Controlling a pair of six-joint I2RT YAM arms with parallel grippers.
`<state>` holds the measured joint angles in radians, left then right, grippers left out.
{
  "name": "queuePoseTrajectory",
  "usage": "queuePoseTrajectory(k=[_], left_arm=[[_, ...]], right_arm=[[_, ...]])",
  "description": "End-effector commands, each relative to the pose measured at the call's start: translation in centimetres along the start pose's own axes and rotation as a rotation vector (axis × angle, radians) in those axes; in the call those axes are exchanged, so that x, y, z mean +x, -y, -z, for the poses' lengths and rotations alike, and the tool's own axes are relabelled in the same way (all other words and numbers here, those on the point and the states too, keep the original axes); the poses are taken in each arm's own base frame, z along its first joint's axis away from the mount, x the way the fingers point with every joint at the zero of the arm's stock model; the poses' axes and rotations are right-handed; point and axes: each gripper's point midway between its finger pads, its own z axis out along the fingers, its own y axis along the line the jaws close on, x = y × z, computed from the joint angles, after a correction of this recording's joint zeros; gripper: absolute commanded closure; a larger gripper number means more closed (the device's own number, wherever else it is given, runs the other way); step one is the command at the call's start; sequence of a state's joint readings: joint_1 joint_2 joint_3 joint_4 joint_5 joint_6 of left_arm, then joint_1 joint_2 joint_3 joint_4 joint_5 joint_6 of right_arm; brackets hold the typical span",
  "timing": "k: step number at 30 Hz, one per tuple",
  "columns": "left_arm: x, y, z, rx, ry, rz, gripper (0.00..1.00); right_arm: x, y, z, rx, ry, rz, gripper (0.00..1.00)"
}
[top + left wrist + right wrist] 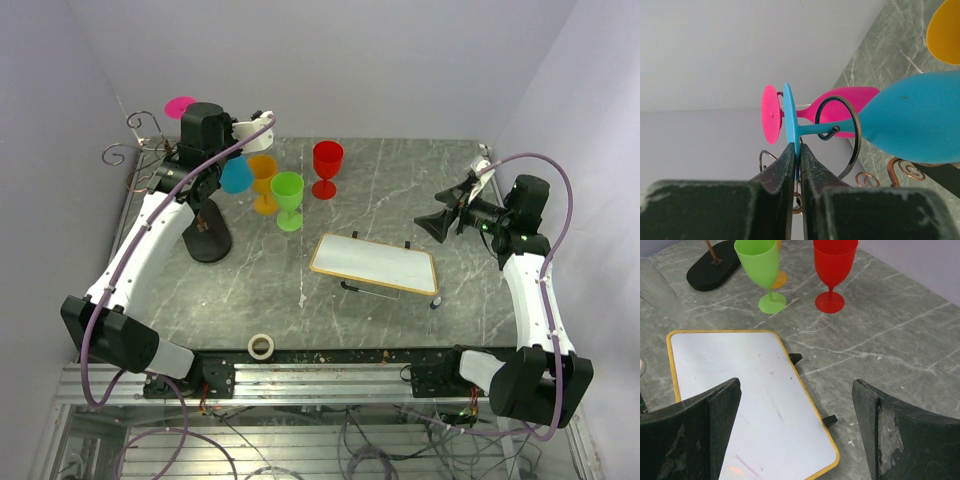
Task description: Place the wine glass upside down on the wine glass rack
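Observation:
A blue wine glass point(236, 176) hangs upside down at the back left, bowl down. Its stem lies in a dark wire loop point(856, 135) of the wine glass rack point(208, 243), a thin scrolled stand on a black oval base. My left gripper point(796, 146) is shut on the rim of the glass's flat foot point(790, 120); in the top view the left gripper point(222, 150) sits right above the bowl. A pink glass point(771, 114) hangs just behind. My right gripper point(796, 384) is open and holds nothing, well off to the right.
Green point(288, 198), orange point(263, 180) and red point(327, 165) glasses stand upright right of the rack. A yellow-framed white board point(375, 263) lies mid-table, to the left of and nearer than the right gripper point(432, 224). A tape roll point(262, 346) sits at the near edge. Walls close in behind and on both sides.

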<state>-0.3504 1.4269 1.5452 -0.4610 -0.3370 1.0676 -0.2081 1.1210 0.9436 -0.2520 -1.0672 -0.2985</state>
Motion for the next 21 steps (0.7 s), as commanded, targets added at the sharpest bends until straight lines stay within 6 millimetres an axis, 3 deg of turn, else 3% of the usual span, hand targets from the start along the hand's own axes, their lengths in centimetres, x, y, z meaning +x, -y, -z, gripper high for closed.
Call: queuePoseTrajectory(k=[1,21], left_arm=[[0.0,-0.5,0.3,-0.01,-0.007,-0.001,0.81],[1.0,0.9,1.7,0.043,-0.017,0.008,0.71]], right_arm=[[-0.2,-0.1,0.2,-0.002,0.014,0.016,0.07],[0.0,0.1,0.3,0.006,0.012,0.02,0.07]])
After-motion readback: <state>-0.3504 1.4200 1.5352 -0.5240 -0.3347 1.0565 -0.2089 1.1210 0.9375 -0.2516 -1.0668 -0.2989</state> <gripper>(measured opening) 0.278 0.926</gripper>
